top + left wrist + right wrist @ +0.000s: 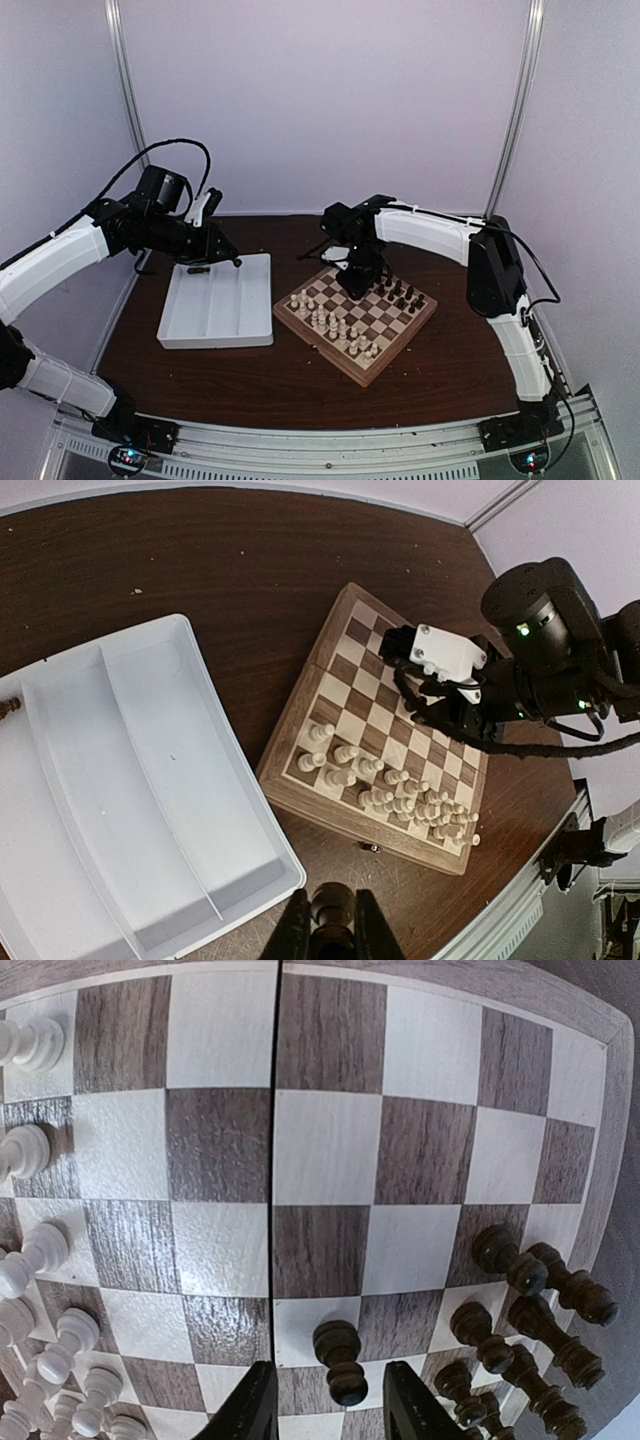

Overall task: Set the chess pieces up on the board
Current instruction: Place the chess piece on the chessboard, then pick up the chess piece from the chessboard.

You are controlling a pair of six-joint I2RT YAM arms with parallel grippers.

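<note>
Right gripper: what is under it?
A dark pawn stands on the board between the open fingers of the right gripper. From above, it hides that pawn and nearby squares.

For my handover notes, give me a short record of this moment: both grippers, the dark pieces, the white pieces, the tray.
left gripper: shut on a dark piece
right gripper: open, fingers either side of a dark pawn standing on the board
other dark pieces: most clustered by one board edge, one lying in the tray
white pieces: grouped along the opposite edge
tray: white, beside the board
</note>
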